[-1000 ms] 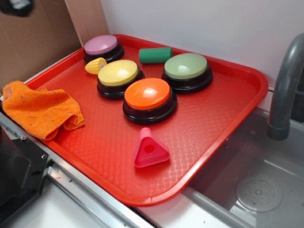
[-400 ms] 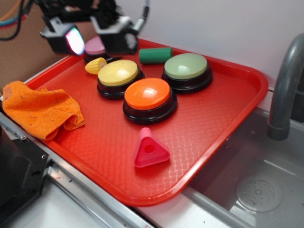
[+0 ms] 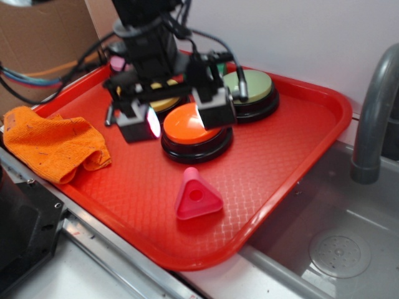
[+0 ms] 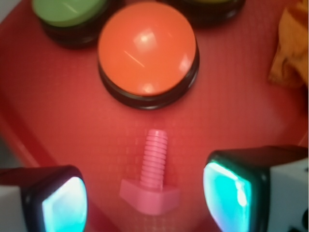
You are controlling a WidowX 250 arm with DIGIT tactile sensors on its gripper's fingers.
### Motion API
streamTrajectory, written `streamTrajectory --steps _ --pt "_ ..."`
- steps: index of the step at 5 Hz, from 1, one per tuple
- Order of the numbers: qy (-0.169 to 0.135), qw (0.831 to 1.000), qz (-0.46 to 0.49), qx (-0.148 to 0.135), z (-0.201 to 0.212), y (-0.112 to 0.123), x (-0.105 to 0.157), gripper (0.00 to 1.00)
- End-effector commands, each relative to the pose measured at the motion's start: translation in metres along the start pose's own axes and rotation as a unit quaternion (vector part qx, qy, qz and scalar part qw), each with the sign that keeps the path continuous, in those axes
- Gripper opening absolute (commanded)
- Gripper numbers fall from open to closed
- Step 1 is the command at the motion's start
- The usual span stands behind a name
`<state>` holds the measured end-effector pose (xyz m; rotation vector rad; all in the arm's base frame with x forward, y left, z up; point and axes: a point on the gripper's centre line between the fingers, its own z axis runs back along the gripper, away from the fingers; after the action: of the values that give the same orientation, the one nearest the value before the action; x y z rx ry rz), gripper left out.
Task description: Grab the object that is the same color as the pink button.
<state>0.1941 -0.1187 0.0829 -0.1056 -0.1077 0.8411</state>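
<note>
While the jaws (image 3: 176, 118) hang spread wide and empty above the orange button (image 3: 195, 128) in the exterior view, the pink block (image 3: 196, 198) lies alone on the red tray (image 3: 299, 137), nearer the front edge. From the wrist, the block (image 4: 150, 181) sits between the fingertips (image 4: 63, 205), untouched, just below the orange button (image 4: 147, 48).

Pink triangular block (image 3: 196, 198) flat on tray, near orange dome; pink button (image 3: 116, 63) mostly hidden.
</note>
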Motion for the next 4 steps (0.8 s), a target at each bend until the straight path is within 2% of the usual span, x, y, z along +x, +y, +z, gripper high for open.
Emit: streamTrajectory --steps 1,2,3,4 --pt "0.005 0.998 0.056 -0.004 -0.040 -0.006 -0.002 1.00" --pt "0.013 0.999 0.052 -0.004 -0.052 -0.005 -0.002 1.00" --pt "0.018 0.999 0.045 -0.009 -0.053 -0.008 -0.002 0.07" --pt "0.052 0.998 -0.023 -0.027 -0.054 -0.007 0.002 0.00"
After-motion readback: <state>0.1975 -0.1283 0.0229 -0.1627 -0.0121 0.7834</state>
